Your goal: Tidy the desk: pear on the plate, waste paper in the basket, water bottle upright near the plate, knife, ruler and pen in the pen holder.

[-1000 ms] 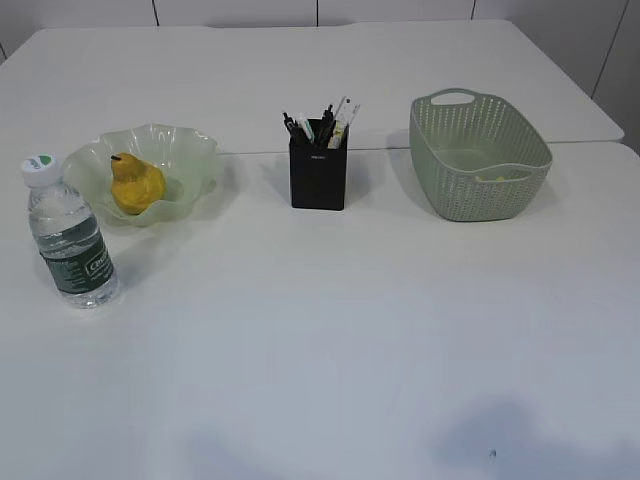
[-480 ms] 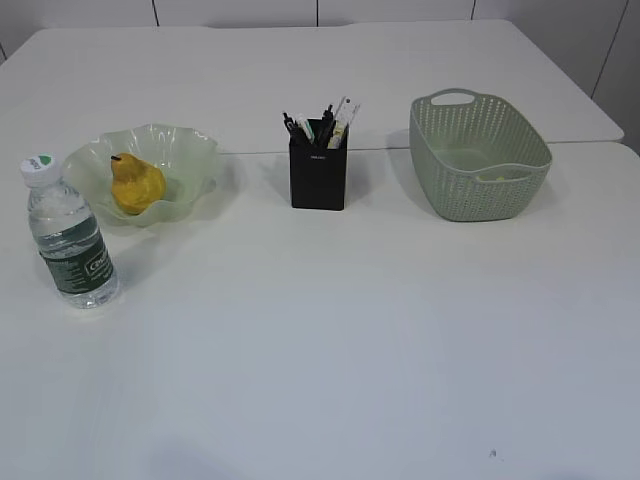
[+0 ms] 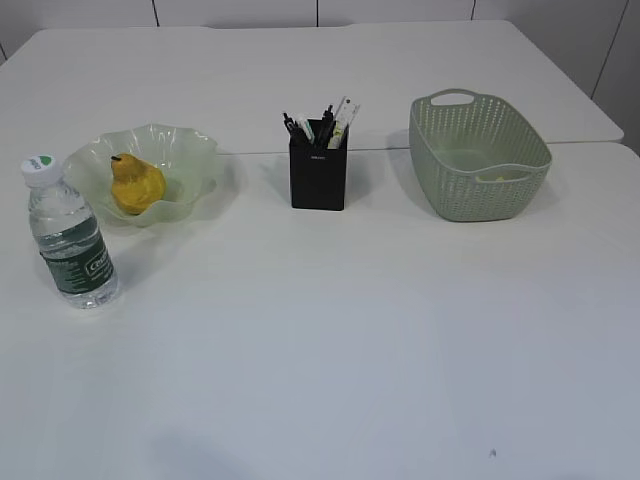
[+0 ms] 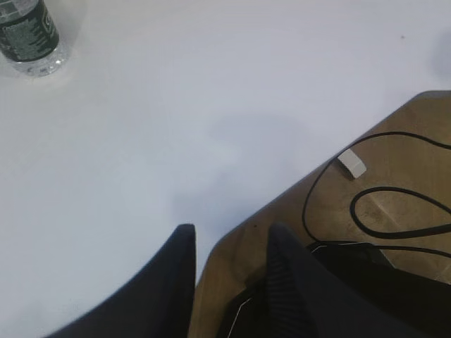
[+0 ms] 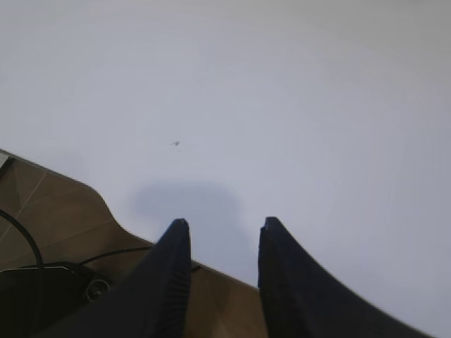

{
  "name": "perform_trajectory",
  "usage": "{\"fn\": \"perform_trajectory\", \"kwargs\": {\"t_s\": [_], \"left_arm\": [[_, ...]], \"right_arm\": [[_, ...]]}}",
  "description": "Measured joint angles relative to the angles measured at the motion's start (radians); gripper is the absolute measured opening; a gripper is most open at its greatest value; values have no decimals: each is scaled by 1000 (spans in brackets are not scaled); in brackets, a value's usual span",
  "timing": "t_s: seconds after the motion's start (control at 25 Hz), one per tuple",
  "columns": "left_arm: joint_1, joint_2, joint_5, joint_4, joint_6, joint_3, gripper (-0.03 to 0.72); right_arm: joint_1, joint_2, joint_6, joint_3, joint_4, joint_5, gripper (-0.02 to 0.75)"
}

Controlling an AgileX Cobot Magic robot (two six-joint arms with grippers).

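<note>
Yellow pear in wavy pale-green glass plate, far left. Clear plastic water bottle upright, just before plate's left edge. Black square pen holder centre, right of plate. Green perforated plastic basket right of holder.

left tool parted, empty; right tool likewise

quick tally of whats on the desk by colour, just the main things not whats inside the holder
green: 2, the wavy plate and the basket
yellow: 1, the pear lying on the plate
black: 1, the pen holder
clear: 1, the water bottle, upright beside the plate
total: 5
</note>
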Motion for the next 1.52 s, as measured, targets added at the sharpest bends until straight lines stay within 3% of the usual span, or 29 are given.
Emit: {"fn": "perform_trajectory", "kwargs": {"t_s": [0.16, 0.84, 1.52], "left_arm": [[0, 0, -38, 20, 0, 66, 239], [0, 0, -49, 156, 13, 70, 239], [0, 0, -49, 161, 26, 70, 239]], "right_arm": [[0, 0, 3, 0, 0, -1, 278], [0, 0, 7, 0, -10, -1, 278], [0, 0, -36, 0, -4, -1, 278]]}}
